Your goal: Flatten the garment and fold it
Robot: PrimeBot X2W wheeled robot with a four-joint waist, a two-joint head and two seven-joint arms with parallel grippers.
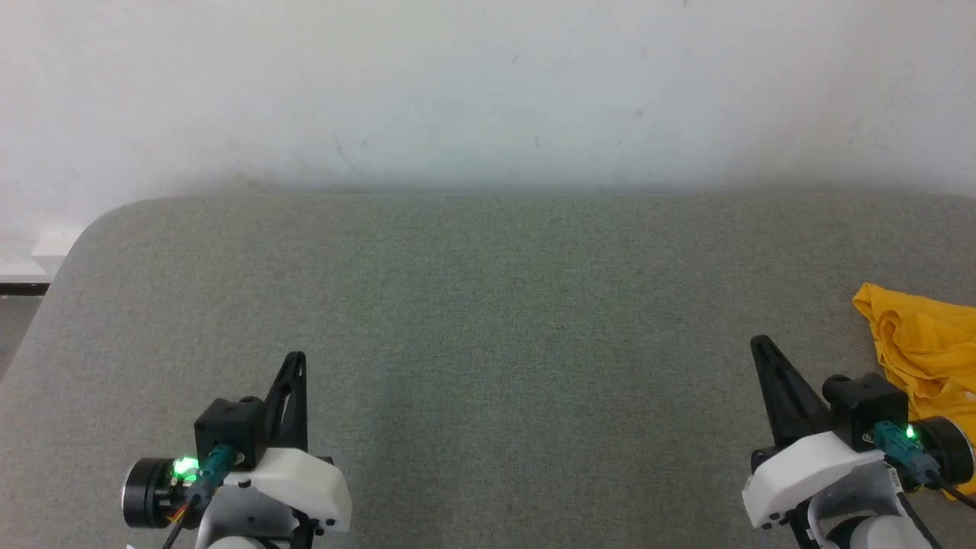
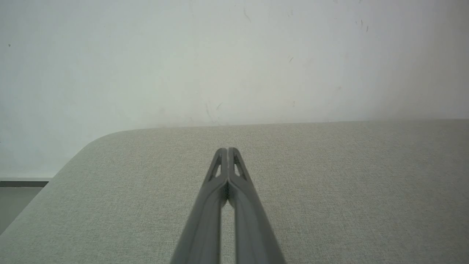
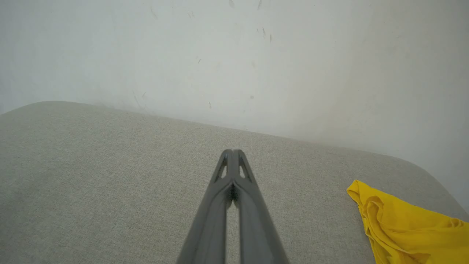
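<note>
The right tool (image 1: 759, 343) and left tool (image 1: 296, 358) are both pressed together, pinching nothing, and hover over the grey desk (image 1: 488, 305). The crumpled yellow T-shirt (image 1: 926, 343) lies just right of the right tool, at the desk's right edge, so that arm is far nearer.

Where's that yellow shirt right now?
The yellow shirt lies crumpled at the right edge of the grey table in the head view, beside the right claw.

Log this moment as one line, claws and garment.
left claw: shut, empty | right claw: shut, empty | yellow garment: crumpled, far right of grey table, ungripped | fold: not begun
</note>
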